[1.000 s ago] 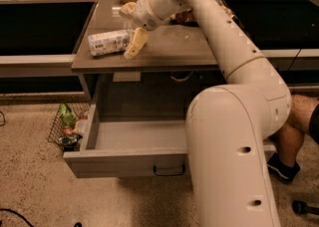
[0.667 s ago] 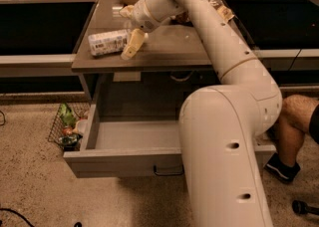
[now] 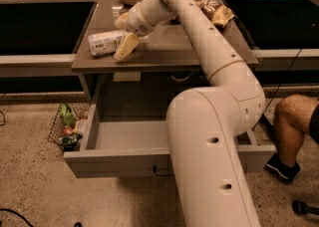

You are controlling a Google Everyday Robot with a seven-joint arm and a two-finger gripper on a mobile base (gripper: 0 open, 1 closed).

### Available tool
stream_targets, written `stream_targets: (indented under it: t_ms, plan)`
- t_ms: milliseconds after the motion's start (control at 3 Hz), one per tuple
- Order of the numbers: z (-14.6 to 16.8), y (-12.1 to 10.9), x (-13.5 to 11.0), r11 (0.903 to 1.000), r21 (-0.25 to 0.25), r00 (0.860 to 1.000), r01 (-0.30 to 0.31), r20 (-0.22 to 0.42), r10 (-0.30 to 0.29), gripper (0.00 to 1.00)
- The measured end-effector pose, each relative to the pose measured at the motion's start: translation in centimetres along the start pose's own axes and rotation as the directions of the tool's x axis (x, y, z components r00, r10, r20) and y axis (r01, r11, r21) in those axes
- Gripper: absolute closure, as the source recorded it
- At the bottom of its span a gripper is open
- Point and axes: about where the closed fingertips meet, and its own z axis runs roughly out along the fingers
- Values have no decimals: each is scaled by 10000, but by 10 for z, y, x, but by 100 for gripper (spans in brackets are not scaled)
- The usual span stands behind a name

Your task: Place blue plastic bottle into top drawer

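Bottle (image 3: 104,43) lying on side on table (image 3: 164,54), 8 o'clock part of top. Gripper (image 3: 124,33) at bottle's 3 o'clock end, fingers (image 3: 126,47) spread, straddling it; contact possibly not yet made, hard to tell. Likely light, thin-walled, slick, prone to roll; pinch gently across mid-body. Drawer (image 3: 109,161) open below, at 6 o'clock.

Single high vantage behind arm (image 3: 214,56), downward toward fingers (image 3: 126,47) over table (image 3: 159,54).
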Motion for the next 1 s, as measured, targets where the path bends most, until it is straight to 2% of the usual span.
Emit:
stream_targets:
  t_ms: [333, 667, 1000]
  plan:
    - [4, -4, 2, 9999, 96, 9999, -107, 14, 107, 41]
    - [-13, -7, -4, 9984, 557, 9999, -114, 131, 107, 65]
    - [-52, 10, -20, 9939, 1106, 9989, -22, 465, -29, 88]
